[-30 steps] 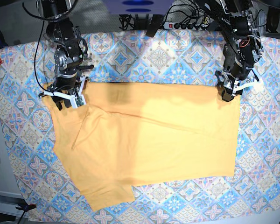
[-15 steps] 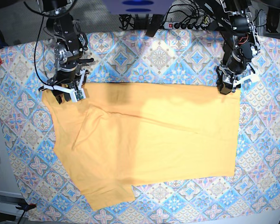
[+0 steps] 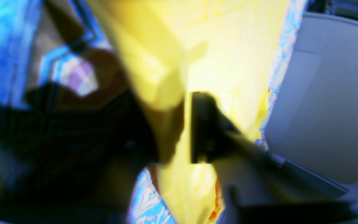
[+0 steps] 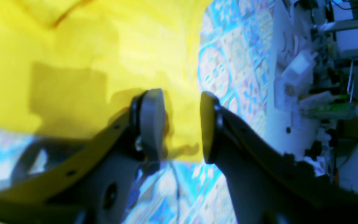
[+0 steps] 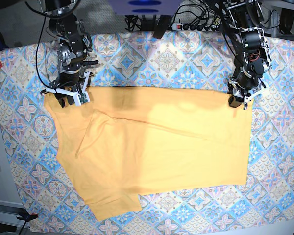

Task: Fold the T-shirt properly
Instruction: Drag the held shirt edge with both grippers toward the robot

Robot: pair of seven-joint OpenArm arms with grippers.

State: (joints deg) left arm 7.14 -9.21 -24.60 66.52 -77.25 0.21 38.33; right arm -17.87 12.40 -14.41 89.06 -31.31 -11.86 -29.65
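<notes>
Since a second ago the left gripper (image 5: 238, 99) has begun closing its jaws on the shirt's (image 5: 157, 152) far right corner; the right gripper (image 5: 71, 97) stays released. The shirt's long axis runs left-right.

Left pincer (image 5: 237, 101) closing, right pincer (image 5: 68, 99) agape

The overhead view is sharp and evenly lit, with soft shadows on the T-shirt (image 5: 157, 147) near its far edge. Both wrist views are oversaturated and blurred; the left one is smeared, dark at its left side, with yellow glare in the middle.
</notes>
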